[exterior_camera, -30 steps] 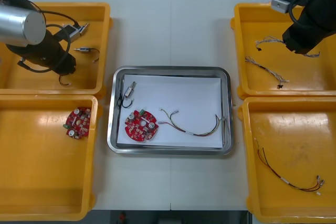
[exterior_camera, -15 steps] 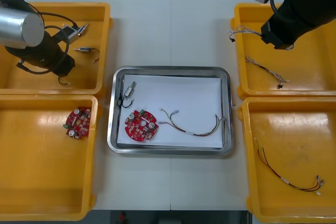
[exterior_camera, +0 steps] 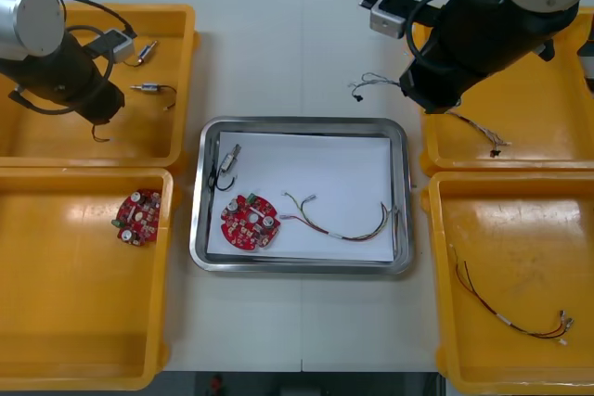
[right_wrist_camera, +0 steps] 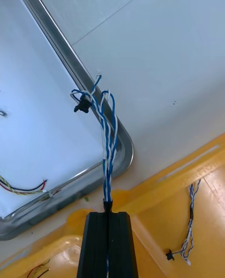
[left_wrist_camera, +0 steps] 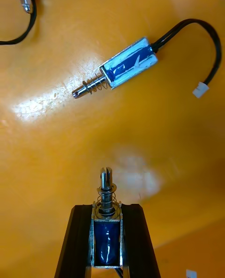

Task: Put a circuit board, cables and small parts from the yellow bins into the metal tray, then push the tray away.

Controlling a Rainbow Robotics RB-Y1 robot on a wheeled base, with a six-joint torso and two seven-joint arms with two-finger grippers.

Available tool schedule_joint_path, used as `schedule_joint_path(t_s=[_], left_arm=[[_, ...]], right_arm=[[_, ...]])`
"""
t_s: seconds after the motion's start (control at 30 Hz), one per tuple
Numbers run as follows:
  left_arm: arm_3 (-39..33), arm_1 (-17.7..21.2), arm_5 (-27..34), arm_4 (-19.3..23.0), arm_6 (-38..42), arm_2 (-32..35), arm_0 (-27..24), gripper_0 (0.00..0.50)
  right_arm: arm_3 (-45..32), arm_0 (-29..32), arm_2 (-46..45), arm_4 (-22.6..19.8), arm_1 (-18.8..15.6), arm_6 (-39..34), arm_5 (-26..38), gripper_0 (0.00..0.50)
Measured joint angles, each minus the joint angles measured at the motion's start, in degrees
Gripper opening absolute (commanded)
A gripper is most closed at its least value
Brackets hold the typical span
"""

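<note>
the right gripper (right_wrist_camera: 108,214), fingers shut tight on the twisted blue and white cable (right_wrist_camera: 107,132), hung by the metal tray (right_wrist_camera: 70,64)'s far right corner. the left gripper (left_wrist_camera: 107,207) clamped a small metal part (left_wrist_camera: 107,238) over the far left yellow bin (exterior_camera: 184,62). the limp cable could drape across the rim.

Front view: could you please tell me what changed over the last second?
The right gripper, shut on the twisted blue and white cable, carried it left out of its yellow bin toward the metal tray. The left gripper, shut on a small metal part, barely shifted. Tray contents stayed.
</note>
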Motion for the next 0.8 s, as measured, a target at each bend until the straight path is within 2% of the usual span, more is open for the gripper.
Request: schedule_joint_path(t_s=[0.13, 0.37, 0.6, 0.8], left_arm=[[-5.16, 0.0, 5.11, -1.76, 4.26, 0.28, 0.1, 0.0], [-11.7, -0.2, 11.98, -2.41, 22.25, 0.87, 0.11, 0.0], [-16.64, -2.27, 18.04, -4.14, 22.5, 3.88, 0.11, 0.0], [-20.88, -4.53, 22.47, -5.17, 22.51, 5.39, 0.12, 0.0]], right_arm=[[-0.21, 0.0, 3.23, 1.97, 1.51, 0.0, -2.12, 0.0], [-0.31, 0.0, 9.44, 3.5, 2.93, 0.08, -5.4, 0.0], [-0.56, 0.18, 14.83, 4.97, 3.1, 0.9, -7.29, 0.0], [-1.12, 2.23, 16.63, 6.32, 3.16, 10.54, -10.66, 0.0]])
